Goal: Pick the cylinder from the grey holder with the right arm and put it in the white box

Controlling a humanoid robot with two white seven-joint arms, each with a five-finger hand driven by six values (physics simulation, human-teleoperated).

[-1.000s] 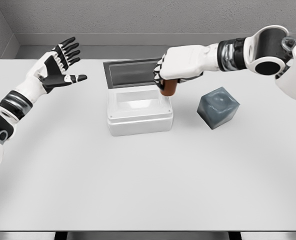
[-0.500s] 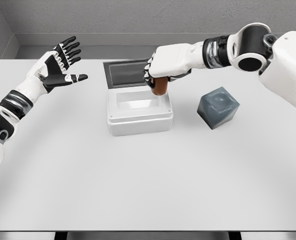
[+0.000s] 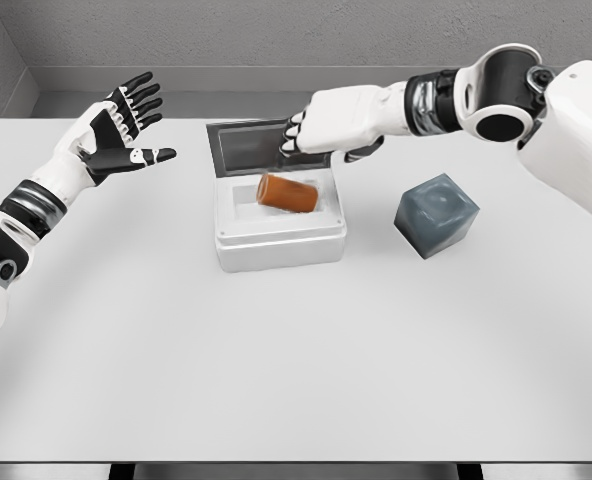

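Orange-brown cylinder [image 3: 288, 193] lies tilted inside the white rectangular box [image 3: 279, 243] near the desk's far edge; right hand [image 3: 321, 125] hovers above, fingers released, empty. Placement appears essentially complete.

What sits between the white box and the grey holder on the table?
Nothing: in the head view, only bare table separates the white box from the grey holder. The right hand hangs above the box, not in that gap.

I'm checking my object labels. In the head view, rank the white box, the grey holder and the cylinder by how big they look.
1. White box, with its open lid, clearly largest.
2. Grey holder.
3. Cylinder, smallest, lying tilted in the box.
All sit at similar depth, so the order seems reliable.
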